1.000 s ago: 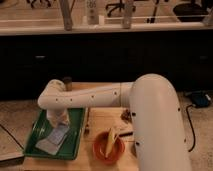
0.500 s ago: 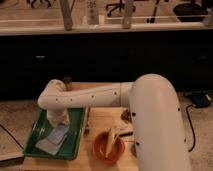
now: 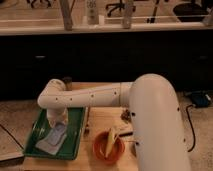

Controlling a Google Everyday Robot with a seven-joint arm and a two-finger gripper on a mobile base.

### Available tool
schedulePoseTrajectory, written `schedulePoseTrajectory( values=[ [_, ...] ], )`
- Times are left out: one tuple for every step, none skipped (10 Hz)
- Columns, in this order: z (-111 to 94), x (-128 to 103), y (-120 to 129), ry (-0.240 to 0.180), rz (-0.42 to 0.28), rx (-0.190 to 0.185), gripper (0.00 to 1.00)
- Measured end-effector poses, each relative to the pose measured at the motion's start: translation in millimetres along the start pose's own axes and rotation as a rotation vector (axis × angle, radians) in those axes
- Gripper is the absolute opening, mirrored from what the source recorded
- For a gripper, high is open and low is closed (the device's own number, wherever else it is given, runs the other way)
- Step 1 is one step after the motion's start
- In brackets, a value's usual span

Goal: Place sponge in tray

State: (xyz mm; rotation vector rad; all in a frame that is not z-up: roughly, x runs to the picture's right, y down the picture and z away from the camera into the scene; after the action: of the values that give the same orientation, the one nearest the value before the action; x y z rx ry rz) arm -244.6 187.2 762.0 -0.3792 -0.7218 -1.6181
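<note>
hand [image 3: 56, 120] unmoved over tray [image 3: 76, 142] | sponge [image 3: 59, 132] lay inside, under it | grip state: couldn't tell | placement looked near done

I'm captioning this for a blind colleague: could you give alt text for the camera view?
A white robot arm reaches across a wooden table, its hand low over a green tray with a blue-grey sponge directly beneath it. An orange bowl sits beside the tray.
</note>
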Motion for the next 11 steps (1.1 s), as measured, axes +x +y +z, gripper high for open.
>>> schedulePoseTrajectory(
  values=[
    [-0.3,0.4,0.1,-0.001,0.000,-0.001,0.80],
    [-0.4,1.0,0.3,-0.002,0.002,-0.002,0.80],
    [-1.0,1.5,0.9,-0.002,0.008,-0.005,0.80],
    [-1.6,1.8,1.4,-0.002,0.012,-0.006,0.80],
    [-2.9,2.7,2.8,-0.001,0.017,-0.008,0.80],
    [-4.4,4.3,3.9,0.000,0.019,-0.010,0.80],
    [-5.9,6.0,3.8,0.002,0.016,-0.009,0.80],
    [-7.6,7.7,4.4,0.003,0.014,-0.008,0.80],
    [-9.1,9.4,5.1,0.004,0.012,-0.008,0.80],
    [-9.3,9.8,6.2,0.005,0.012,-0.008,0.80],
    [-9.5,10.0,6.3,0.006,0.012,-0.008,0.80]
  ],
)
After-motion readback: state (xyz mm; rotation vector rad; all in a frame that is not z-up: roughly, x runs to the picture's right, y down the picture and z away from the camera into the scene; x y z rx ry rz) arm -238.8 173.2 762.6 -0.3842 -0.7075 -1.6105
